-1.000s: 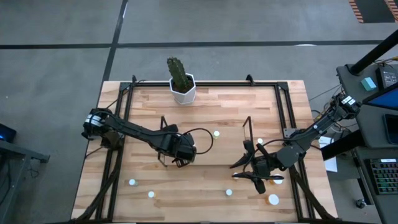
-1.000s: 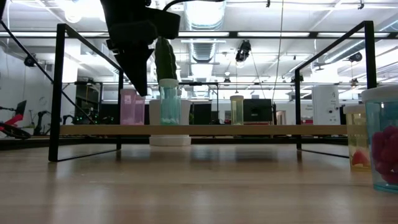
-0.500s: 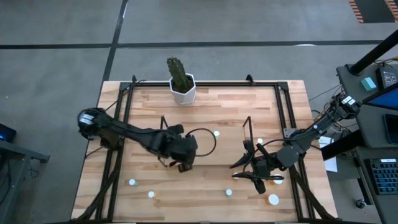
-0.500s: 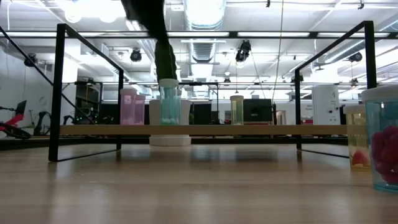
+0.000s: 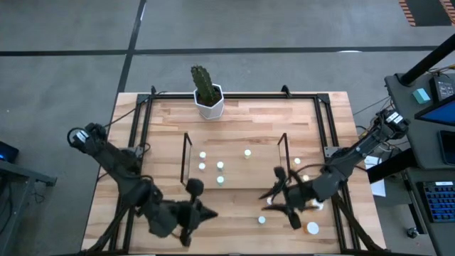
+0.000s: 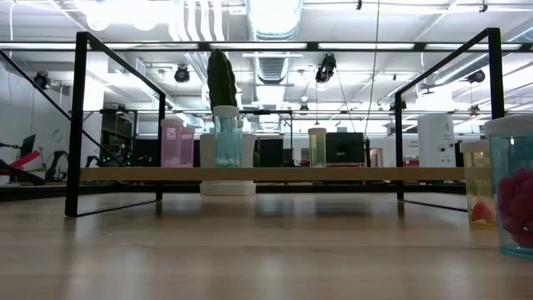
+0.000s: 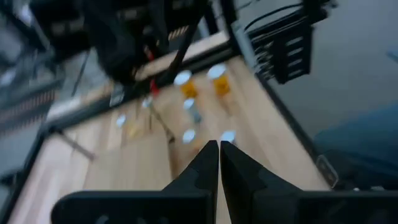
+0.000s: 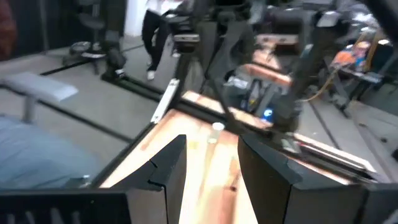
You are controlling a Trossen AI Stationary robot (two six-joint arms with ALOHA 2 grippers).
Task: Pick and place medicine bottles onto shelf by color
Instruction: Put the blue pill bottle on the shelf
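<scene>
The shelf stands mid-table; several white-capped medicine bottles stand on its left half and one near the middle. In the low view they show as pink, teal and yellowish. More bottles stand on the table right of the shelf and near the front edge. My left gripper is shut and holds nothing, above the near-left table. My right gripper hovers open, right of the shelf's near corner, nothing between its fingers.
A white pot with a cactus stands at the table's far edge. A black frame edges the table. In the low view two larger bottles stand close at the right.
My left gripper has pulled away from the shelf's left half, risen and swung toward the table's near-left corner, turning as it went and staying shut. The bottles on the shelf that it covered now show. In the low view it has gone up out of the picture.
</scene>
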